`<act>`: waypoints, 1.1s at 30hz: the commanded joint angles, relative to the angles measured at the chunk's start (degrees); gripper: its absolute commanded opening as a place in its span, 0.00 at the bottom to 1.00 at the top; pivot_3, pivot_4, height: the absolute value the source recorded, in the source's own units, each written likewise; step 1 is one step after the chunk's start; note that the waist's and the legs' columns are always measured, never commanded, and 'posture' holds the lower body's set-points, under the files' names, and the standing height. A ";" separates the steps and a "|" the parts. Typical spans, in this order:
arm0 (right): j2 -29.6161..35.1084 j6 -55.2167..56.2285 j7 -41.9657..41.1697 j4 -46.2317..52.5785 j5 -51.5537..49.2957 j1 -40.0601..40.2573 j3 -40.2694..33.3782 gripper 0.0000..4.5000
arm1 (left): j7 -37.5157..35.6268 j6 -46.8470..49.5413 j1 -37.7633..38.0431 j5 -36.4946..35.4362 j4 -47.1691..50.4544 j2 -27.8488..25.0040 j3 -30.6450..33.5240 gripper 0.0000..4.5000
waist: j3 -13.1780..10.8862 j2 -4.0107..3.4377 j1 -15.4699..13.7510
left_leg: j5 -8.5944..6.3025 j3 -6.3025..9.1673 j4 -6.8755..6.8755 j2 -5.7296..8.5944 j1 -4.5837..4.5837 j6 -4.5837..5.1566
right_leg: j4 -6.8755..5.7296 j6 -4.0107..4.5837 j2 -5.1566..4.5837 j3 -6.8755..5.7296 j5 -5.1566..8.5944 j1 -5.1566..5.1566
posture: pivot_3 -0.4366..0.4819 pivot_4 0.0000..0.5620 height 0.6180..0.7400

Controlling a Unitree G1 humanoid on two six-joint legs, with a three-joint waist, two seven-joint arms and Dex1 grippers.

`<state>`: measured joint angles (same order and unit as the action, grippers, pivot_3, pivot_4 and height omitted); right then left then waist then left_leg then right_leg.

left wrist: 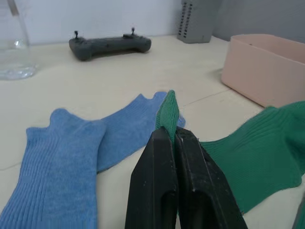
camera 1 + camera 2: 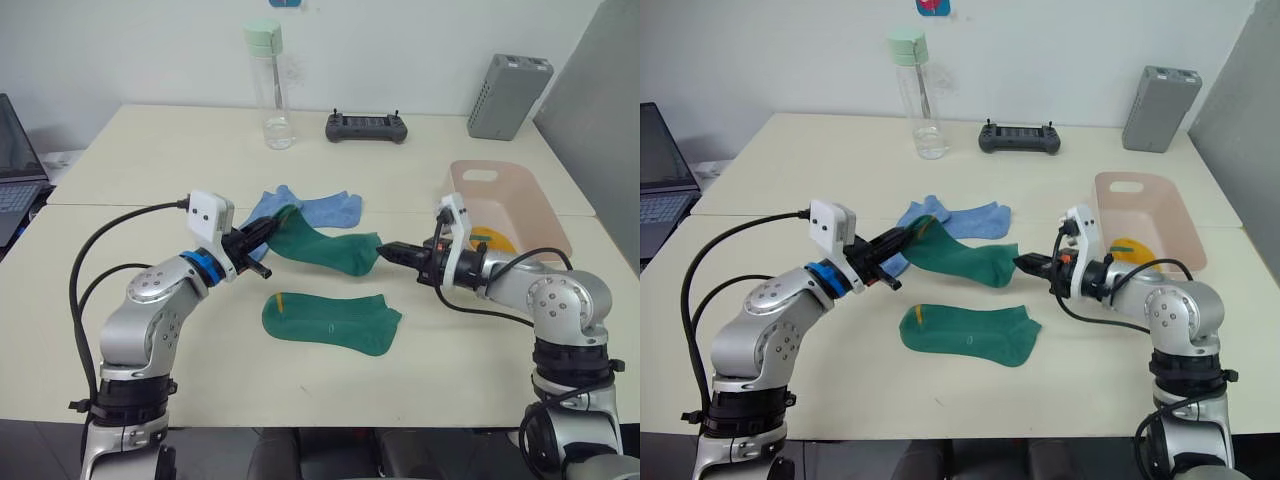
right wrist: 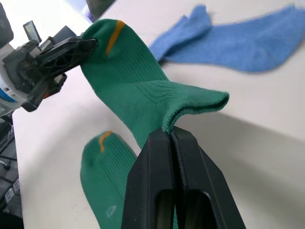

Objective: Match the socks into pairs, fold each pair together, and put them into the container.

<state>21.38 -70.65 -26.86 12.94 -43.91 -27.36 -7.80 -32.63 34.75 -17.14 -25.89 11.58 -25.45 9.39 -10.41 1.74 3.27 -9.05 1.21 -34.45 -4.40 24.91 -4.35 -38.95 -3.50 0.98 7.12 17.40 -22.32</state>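
Above the table, both pincers (image 2: pixel 268 232) (image 2: pixel 385 250) pinch one green sock (image 2: pixel 325 247) taut, seemingly.

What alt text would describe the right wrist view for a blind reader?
The right claw pinches the cuff of a dark green sock, while the left claw holds its toe end above the table. A second green sock lies below, and light blue socks lie behind.
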 commanded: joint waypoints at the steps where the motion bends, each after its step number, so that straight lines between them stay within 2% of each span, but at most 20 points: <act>1: 0.11 1.03 1.09 -1.39 1.57 1.78 0.75 0.01 | 2.01 0.10 1.39 1.32 -1.43 1.14 -1.33 0.00 | -0.01 0.00 0.02 | 0.00 0.00 0.03 0.01 0.00 0.00 | 0.00 0.03 0.00 0.00 0.00 -0.02 | 0.48 0.27 1.00; 3: 0.31 1.25 1.21 -2.45 2.34 2.29 1.35 0.01 | 2.60 -0.30 1.32 2.07 -2.68 1.48 -2.00 0.00 | -0.01 -0.01 0.04 | 0.00 0.02 0.05 0.01 0.00 0.00 | -0.03 0.04 0.00 -0.02 0.02 -0.06 | 0.48 0.27 1.00; 6: 1.12 0.63 1.43 -3.11 3.60 2.45 2.21 0.00 | 2.24 0.61 1.48 2.88 -3.70 0.53 -3.27 0.14 | -0.01 0.00 0.07 | 0.01 0.03 0.02 0.01 -0.01 0.00 | -0.03 -0.05 0.01 -0.01 0.03 -0.03 | 0.48 0.27 1.00; 12: 2.50 0.53 -0.38 -2.38 2.67 0.05 1.27 0.00 | -0.45 2.52 1.24 1.00 -3.32 -3.01 -1.80 0.54 | -0.02 -0.01 0.12 | 0.01 0.01 -0.04 0.01 -0.01 0.00 | -0.03 -0.08 0.01 0.01 0.02 -0.04 | 0.48 0.27 1.00; 13: 2.95 0.42 -1.05 -2.22 2.50 -0.28 1.44 0.05 | -1.33 2.60 0.82 0.43 -3.68 -3.64 -1.38 0.61 | -0.01 -0.01 0.12 | 0.01 0.01 -0.03 0.01 -0.01 0.00 | -0.03 -0.07 0.01 0.01 0.02 -0.05 | 0.48 0.27 1.00; 16: 3.64 0.85 -1.95 -3.01 2.73 -2.02 1.91 0.22 | -3.04 2.78 -1.76 -0.17 -6.04 -5.31 -0.91 0.61 | -0.02 -0.01 0.12 | 0.01 0.02 0.00 0.01 0.00 0.00 | -0.02 -0.03 0.01 -0.02 0.05 -0.04 | 0.48 0.27 1.00; 21: 3.64 4.26 -2.57 -7.94 6.33 -5.23 4.21 0.60 | -4.85 3.31 -6.88 1.87 -12.55 -6.75 -3.61 0.61 | -0.01 0.00 0.10 | 0.01 0.03 -0.01 0.02 0.00 0.00 | -0.01 -0.05 0.01 -0.03 0.04 -0.04 | 0.48 0.27 1.00; 22: 3.60 5.00 -2.49 -9.08 7.30 -5.69 4.97 0.70 | -5.66 3.96 -7.29 2.25 -13.08 -7.23 -4.74 0.61 | -0.01 0.00 0.12 | 0.01 0.02 -0.01 0.02 0.00 0.00 | 0.00 -0.05 0.00 -0.03 0.04 -0.03 | 0.48 0.27 1.00; 26: 3.40 6.51 -2.69 -11.81 9.49 -6.68 6.87 0.97 | -6.38 4.86 -8.06 3.99 -14.23 -7.98 -7.32 0.61 | -0.02 -0.01 0.11 | 0.00 0.02 0.13 0.03 0.00 0.00 | 0.00 0.01 0.00 -0.03 0.07 -0.07 | 0.48 0.27 1.00; 29: 3.54 6.52 -3.49 -12.37 10.46 -6.68 8.61 0.97 | -6.65 5.42 -8.30 5.02 -14.49 -8.41 -8.44 0.61 | -0.02 -0.01 0.09 | 0.01 0.05 0.23 0.02 0.00 0.00 | -0.01 0.07 0.00 -0.07 0.09 -0.10 | 0.48 0.27 1.00; 32: 3.21 6.05 -4.30 -11.93 10.34 -6.53 8.84 0.98 | -6.90 5.18 -8.34 5.14 -14.51 -8.27 -8.25 0.47 | -0.02 -0.01 0.09 | 0.01 0.07 0.26 0.02 0.00 0.00 | -0.02 0.08 0.01 -0.10 0.09 -0.10 | 0.48 0.27 1.00; 33: 2.97 6.02 -4.33 -11.82 10.27 -6.43 8.54 0.94 | -6.95 5.20 -8.31 5.12 -14.50 -8.22 -8.14 0.41 | -0.02 -0.01 0.09 | 0.01 0.07 0.26 0.02 0.00 0.00 | -0.02 0.08 0.01 -0.10 0.09 -0.10 | 0.48 0.27 1.00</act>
<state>24.49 -64.74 -30.38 -0.31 -32.81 -33.14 1.26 -39.36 40.25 -24.62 -20.87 -4.06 -33.06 0.48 -10.42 1.74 3.36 -9.04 1.28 -34.19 -4.38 24.91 -4.35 -38.97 -3.43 0.99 7.03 17.49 -22.42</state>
